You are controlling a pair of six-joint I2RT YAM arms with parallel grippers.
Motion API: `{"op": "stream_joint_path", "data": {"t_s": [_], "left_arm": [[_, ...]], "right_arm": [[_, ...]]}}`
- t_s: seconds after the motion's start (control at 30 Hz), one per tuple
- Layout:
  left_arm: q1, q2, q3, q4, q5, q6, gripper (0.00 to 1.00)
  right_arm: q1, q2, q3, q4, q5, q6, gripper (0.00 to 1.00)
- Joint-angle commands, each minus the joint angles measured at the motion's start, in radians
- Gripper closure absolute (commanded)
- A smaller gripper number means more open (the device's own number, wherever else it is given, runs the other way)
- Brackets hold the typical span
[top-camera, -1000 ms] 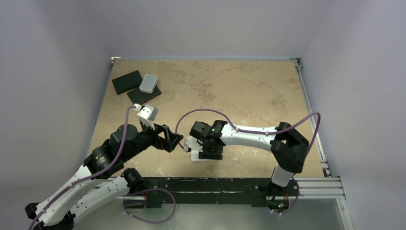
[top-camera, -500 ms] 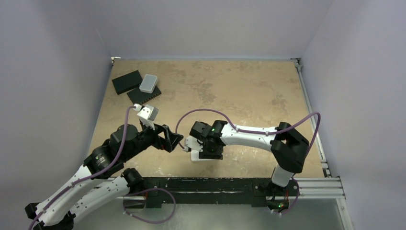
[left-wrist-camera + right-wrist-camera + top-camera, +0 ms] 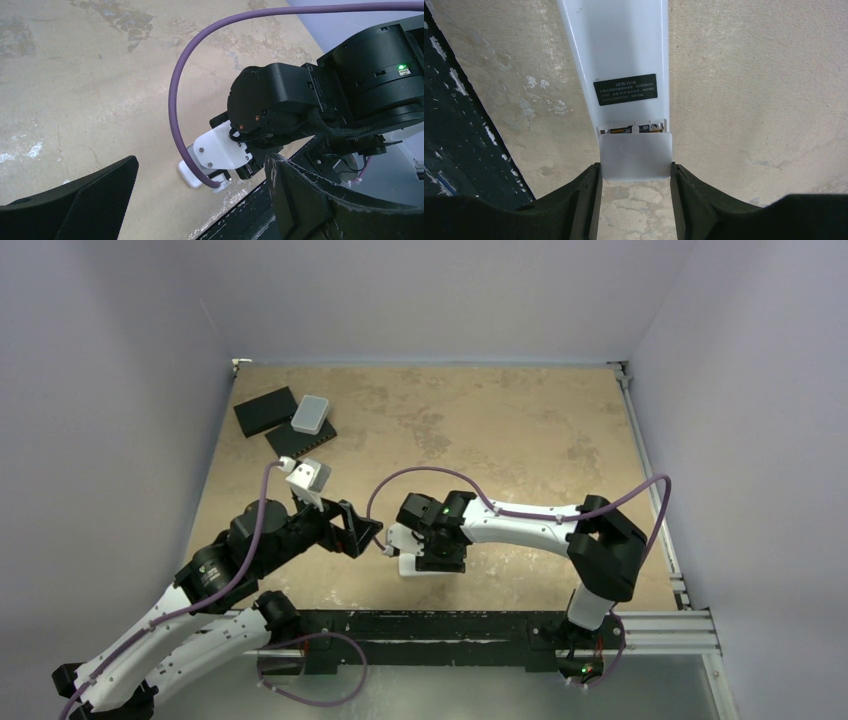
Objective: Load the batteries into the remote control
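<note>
One remote control (image 3: pixel 408 565), two arms meeting at the near table edge.
Top view: two black slabs (image 3: pixel 264 410), one grey box (image 3: pixel 311 414); left gripper (image 3: pixel 362 533) gapes wide, empty. Right wrist view: right gripper (image 3: pixel 635 172) pinches the remote's plain back end.

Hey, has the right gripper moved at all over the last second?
No. The right gripper sits at the same spot near the black base rail, clamped on the remote control.

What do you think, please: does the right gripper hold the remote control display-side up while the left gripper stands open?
Not quite: the right wrist view shows the remote control back-side up, dark label showing; right gripper holds it, left gripper open.
</note>
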Motion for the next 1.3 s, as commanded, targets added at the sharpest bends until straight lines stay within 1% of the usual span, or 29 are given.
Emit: {"op": "stream_joint_path", "data": {"t_s": [0.0, 0.57, 1.27], "left_arm": [[0.005, -0.009, -0.003, 0.039, 0.002, 0.015, 0.01], [0.005, -0.011, -0.003, 0.039, 0.005, 0.016, 0.01], [0.004, -0.011, -0.002, 0.039, 0.005, 0.017, 0.01]], "right_arm": [[0.001, -0.008, 0.003, -0.001, -0.01, -0.01, 0.69], [0.001, -0.012, -0.016, 0.0, -0.019, -0.009, 0.69], [0.001, 0.04, 0.032, 0.001, -0.014, -0.02, 0.71]]}}
